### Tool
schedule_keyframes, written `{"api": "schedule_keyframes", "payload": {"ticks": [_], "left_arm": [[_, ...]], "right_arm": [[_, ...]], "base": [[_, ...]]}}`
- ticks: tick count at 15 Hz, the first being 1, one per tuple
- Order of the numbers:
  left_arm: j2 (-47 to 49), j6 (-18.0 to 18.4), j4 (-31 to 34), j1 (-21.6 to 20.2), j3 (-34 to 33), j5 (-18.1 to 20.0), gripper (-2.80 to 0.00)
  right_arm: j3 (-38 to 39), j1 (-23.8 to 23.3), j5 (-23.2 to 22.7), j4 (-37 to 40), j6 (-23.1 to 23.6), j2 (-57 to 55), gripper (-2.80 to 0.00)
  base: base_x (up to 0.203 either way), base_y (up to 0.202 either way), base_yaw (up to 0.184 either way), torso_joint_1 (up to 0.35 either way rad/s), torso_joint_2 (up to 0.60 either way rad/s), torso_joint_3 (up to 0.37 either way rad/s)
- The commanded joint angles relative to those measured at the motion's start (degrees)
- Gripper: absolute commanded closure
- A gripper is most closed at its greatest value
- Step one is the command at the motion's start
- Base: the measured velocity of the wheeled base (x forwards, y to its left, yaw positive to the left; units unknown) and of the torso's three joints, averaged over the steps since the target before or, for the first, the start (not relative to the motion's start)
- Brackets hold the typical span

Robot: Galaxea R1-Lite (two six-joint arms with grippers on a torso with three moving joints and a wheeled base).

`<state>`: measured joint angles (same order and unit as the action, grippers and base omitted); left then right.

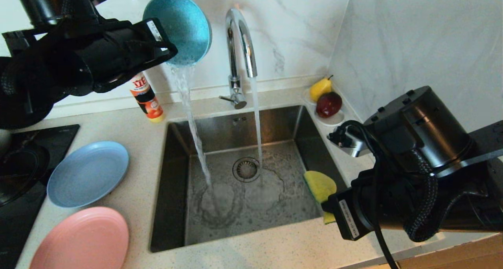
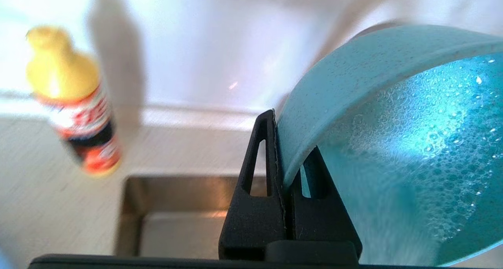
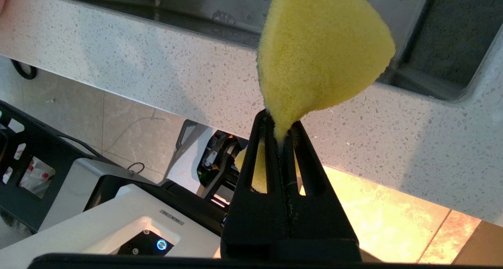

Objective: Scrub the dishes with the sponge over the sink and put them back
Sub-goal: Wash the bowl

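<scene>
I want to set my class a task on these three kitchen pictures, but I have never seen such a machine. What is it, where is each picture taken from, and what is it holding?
It is a robot with two black arms, each ending in a two-fingered gripper. The wide picture comes from a camera on its head, looking down at a sink with the tap running. The other two come from cameras on its wrists, just behind the fingers.

The left gripper pinches the rim of a teal bowl, tipped so water pours into the sink. The right gripper squeezes a yellow sponge at the sink's near right corner.

On the counter left of the sink lie a blue plate and a pink plate; a soap bottle stands behind.
</scene>
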<state>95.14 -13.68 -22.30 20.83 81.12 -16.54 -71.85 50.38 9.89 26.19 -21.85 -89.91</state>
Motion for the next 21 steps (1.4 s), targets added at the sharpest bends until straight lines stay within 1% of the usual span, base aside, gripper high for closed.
{"api": "schedule_keyframes", "payload": {"ticks": [1, 3, 4, 5, 8, 11, 14, 18, 19, 20, 21], "left_arm": [[-2.64, 0.89, -4.66, 0.00, -3.81, 2.94, 0.00], [-4.07, 3.32, -11.49, 0.00, -6.86, 5.32, 0.00], [-4.64, 3.91, -14.19, 0.00, -7.64, 5.82, 0.00], [-5.58, 4.21, -15.80, 0.00, -8.50, 6.27, 0.00], [-8.23, 5.66, -18.78, 0.00, -12.09, 9.33, 0.00], [-10.00, 7.60, -22.97, 0.00, -14.47, 10.58, 0.00], [-12.05, 9.76, -23.95, 0.00, -16.49, 12.02, 0.00], [-13.57, 9.62, -24.27, 0.00, -17.94, 13.55, 0.00], [-13.59, 9.51, -22.93, 0.00, -17.93, 13.59, 0.00], [-13.71, 9.47, -19.68, 0.00, -17.89, 13.57, 0.00], [-14.35, 9.51, -13.23, 0.00, -17.74, 13.61, 0.00]], "right_arm": [[0.15, 0.16, 0.05, 0.18, -0.13, 0.19, 0.00], [0.38, 0.42, 0.05, 0.18, -0.13, 0.44, 0.00], [0.40, 0.42, 0.05, 0.18, -0.21, 0.44, 0.00], [0.40, 0.51, 0.05, 0.19, -0.14, 0.53, 0.00], [0.31, 0.80, 0.05, 0.20, -0.22, 0.61, 0.00], [0.40, 0.95, 0.05, 0.36, -0.22, 0.70, 0.00], [0.40, 0.95, 0.05, 0.36, -0.22, 0.68, 0.00], [0.30, 1.05, 0.05, 0.27, -0.22, 0.45, 0.00], [0.11, 1.30, 0.05, 0.27, -0.22, 0.79, 0.00], [-0.17, 1.50, 0.05, 0.27, -0.28, 1.20, 0.00], [-0.29, 2.38, 0.12, 0.25, -0.24, 2.19, 0.00]], "base": [[0.000, 0.000, 0.000, 0.000, 0.00, 0.000], [0.000, 0.000, 0.000, 0.000, 0.00, 0.000], [0.000, 0.000, 0.000, 0.000, 0.00, 0.000], [0.000, 0.000, 0.000, 0.000, 0.00, 0.000], [0.000, 0.000, 0.000, 0.000, 0.00, 0.000], [0.000, 0.000, 0.000, 0.000, 0.00, 0.000], [0.000, 0.000, 0.000, 0.000, 0.00, 0.000], [0.000, 0.000, 0.000, 0.000, 0.00, 0.000], [0.000, 0.000, 0.000, 0.000, 0.00, 0.000], [0.000, 0.000, 0.000, 0.000, 0.00, 0.000], [0.000, 0.000, 0.000, 0.000, 0.00, 0.000]]}}
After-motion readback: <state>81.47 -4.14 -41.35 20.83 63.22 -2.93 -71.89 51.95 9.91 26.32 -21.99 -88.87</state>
